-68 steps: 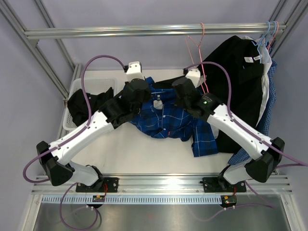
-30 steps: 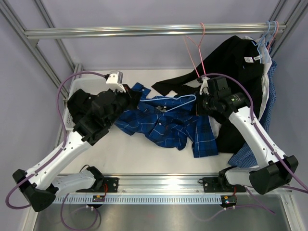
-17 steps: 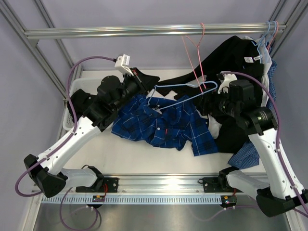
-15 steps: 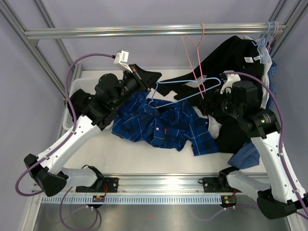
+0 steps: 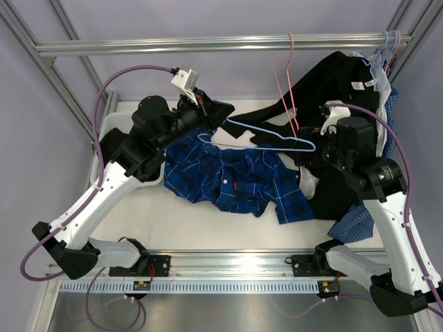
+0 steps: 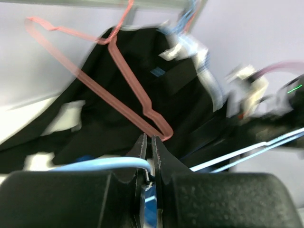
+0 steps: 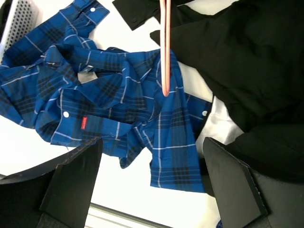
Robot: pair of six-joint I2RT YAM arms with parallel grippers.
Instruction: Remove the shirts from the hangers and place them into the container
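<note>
Left gripper jaws pinch the light blue hanger. Right gripper jaws gape wide, empty, over the blue plaid shirt.

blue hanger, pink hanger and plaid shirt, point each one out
light blue hanger (image 6: 95, 164), left wrist view, wire stretch at lower left
pink hanger (image 7: 164, 57), right wrist view, straight wire
plaid shirt (image 5: 235, 181), top view, middle of the cloth

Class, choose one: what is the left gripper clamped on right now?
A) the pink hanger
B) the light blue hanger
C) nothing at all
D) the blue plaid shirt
B: the left wrist view shows the left gripper shut on the wire of the light blue hanger.
</note>
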